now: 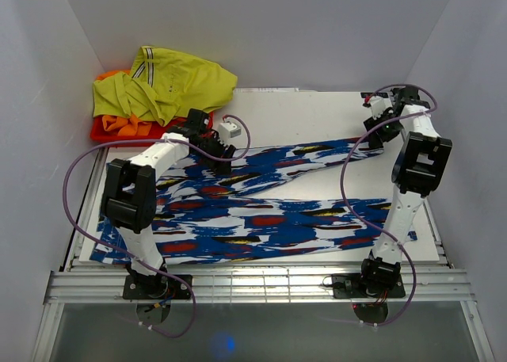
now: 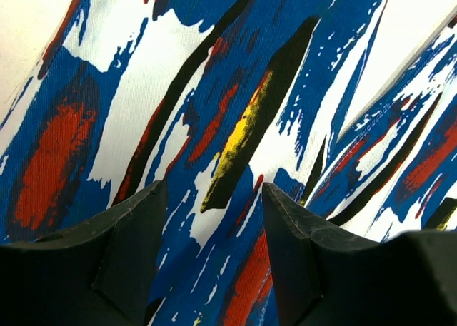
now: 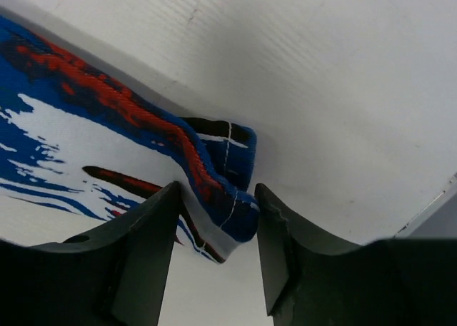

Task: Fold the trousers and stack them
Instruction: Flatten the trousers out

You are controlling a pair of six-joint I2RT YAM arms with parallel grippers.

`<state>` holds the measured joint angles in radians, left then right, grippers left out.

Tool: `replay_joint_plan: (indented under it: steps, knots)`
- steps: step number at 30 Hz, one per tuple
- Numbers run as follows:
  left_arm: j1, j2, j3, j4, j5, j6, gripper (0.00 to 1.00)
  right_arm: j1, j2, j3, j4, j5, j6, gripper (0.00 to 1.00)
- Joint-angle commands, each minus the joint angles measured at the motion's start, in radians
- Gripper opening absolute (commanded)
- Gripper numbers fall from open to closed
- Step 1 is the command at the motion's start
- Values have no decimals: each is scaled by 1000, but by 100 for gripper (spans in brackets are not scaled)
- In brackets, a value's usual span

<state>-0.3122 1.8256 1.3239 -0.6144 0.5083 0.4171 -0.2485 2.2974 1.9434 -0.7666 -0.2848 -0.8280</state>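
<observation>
**Item 1, trousers**: blue, blotched white, red, black and yellow. They lie flat on the worktop, with both legs running out toward the right end effector. The upper leg is slanted and the lower leg straight.

**Item 2, left end effector**: fingers moderately apart, nothing between them. It points down at the trousers, with printed cloth directly beneath and ahead. Contact with the cloth cannot be told.

**Item 3, right end effector**: fingers moderately apart. The cuff of the upper leg lies in the gap, against the left finger. Bare worktop lies beyond and to the right.

**Item 4, yellow-green garment**: heaped beyond the left end effector and to its left.

**Item 5, orange garment**: under the yellow-green one, left of the left end effector.
</observation>
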Motion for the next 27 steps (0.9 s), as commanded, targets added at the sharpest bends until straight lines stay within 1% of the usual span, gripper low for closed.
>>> replay_joint_plan:
  steps: [1,2,3,4,8,9,11,12,14,15,17,20,23,26,27]
  knots:
    - [-4,-26,-3,24,-4,-18,66,-8,-18,37,-49,-73,-52,49]
    - [-4,-31,-8,25,-7,-18,66,-14,-27,29,-54,-82,-57,42]
    - [-4,-34,-11,27,-10,-20,66,-17,-61,17,-57,-99,-60,20]
    - [-4,-38,-15,30,-16,-23,66,-20,-85,-16,-57,-102,-66,9]
    - [-4,-52,-52,33,-40,-18,64,-47,-229,-115,-80,-129,-98,8]
    - [-4,-58,-72,38,-51,-17,64,-52,-299,-135,-86,-143,-105,8]
    - [-4,-66,-98,56,-94,-12,62,-64,-380,-191,-112,-163,-117,8]
    - [-4,-72,-127,64,-108,-12,62,-64,-456,-210,-120,-168,-120,8]
    - [-4,-77,-153,80,-141,-12,61,-66,-531,-257,-151,-169,-128,8]
    - [-4,-80,-173,84,-146,-11,61,-66,-599,-268,-163,-165,-129,8]
    - [-4,-89,-193,96,-158,-11,60,-64,-677,-284,-206,-143,-128,8]
    - [-4,-118,-230,113,-159,-8,60,-63,-725,-276,-278,-93,-108,8]
    - [-5,-150,-259,136,-146,-1,60,-64,-760,-264,-325,-82,-79,8]
    - [-4,-189,-287,168,-119,5,62,-60,-764,-313,-300,-85,-11,8]
    - [-5,-196,-290,177,-114,5,63,-55,-741,-330,-262,-77,7,8]
